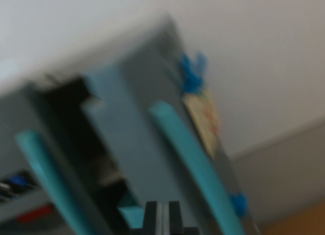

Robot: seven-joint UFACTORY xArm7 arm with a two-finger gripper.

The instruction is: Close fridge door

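Note:
The whole wrist view is blurred and tilted. A grey toy fridge (137, 57) fills the middle. One of its doors (127, 143) stands ajar and shows a dark interior (68, 108). A long teal handle (195, 166) runs down that door, and a second teal handle (43, 176) sits at the wrist view's left. My gripper (162, 215) is at the bottom centre, just below the ajar door. Its two black fingers are close together with nothing held between them.
A blue magnet (192, 72) pins a pale card (204, 121) to the fridge side, and another blue magnet (237, 203) sits lower down. Behind are a white wall (269, 52), a grey skirting band (284, 174) and a strip of wooden floor (304, 222). Red and blue items (23, 199) show at lower left.

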